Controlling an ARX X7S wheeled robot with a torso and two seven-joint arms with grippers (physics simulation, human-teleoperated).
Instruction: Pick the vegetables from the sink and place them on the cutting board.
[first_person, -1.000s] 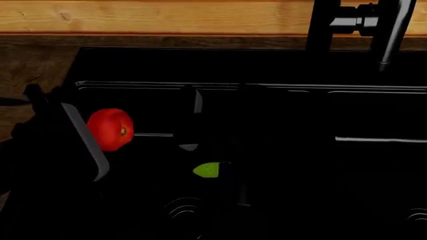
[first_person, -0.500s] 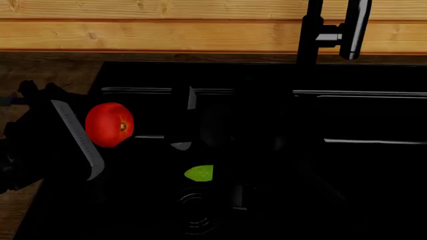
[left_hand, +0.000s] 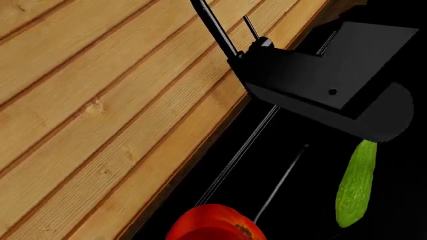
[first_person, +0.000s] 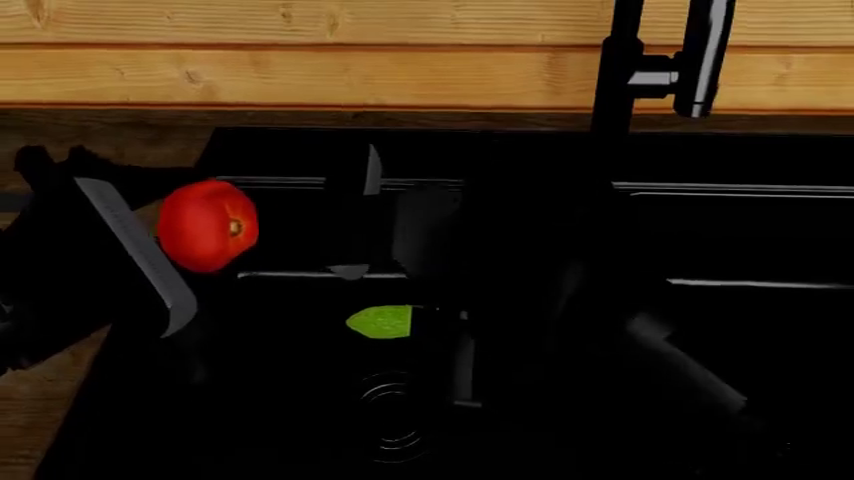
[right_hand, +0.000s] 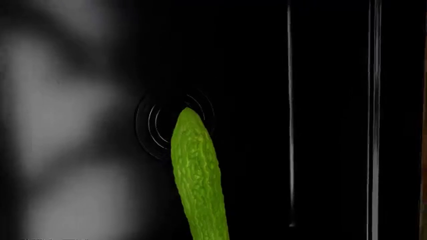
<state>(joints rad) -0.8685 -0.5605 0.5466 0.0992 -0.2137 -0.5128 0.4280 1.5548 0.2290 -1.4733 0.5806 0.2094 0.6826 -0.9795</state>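
Pincer of the left arm (first_person: 187, 250) grasps the tomato (first_person: 207, 225), raised at nine o'clock above the sink (first_person: 534, 150); glossy, soft, so squeeze mid-body gently. Right pincer grasps the stiff, bumpy cucumber (right_hand: 198, 180) near one end, above the drain (right_hand: 157, 120).

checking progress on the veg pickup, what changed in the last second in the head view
The tomato, at the left pincer, rose and drifted slightly left, to just below the sink's back edge. The cucumber tip, by the right arm, shifted up and left, above the drain. The view itself moved too, showing more faucet. Both vegetables remain over the left basin; no cutting board in view.
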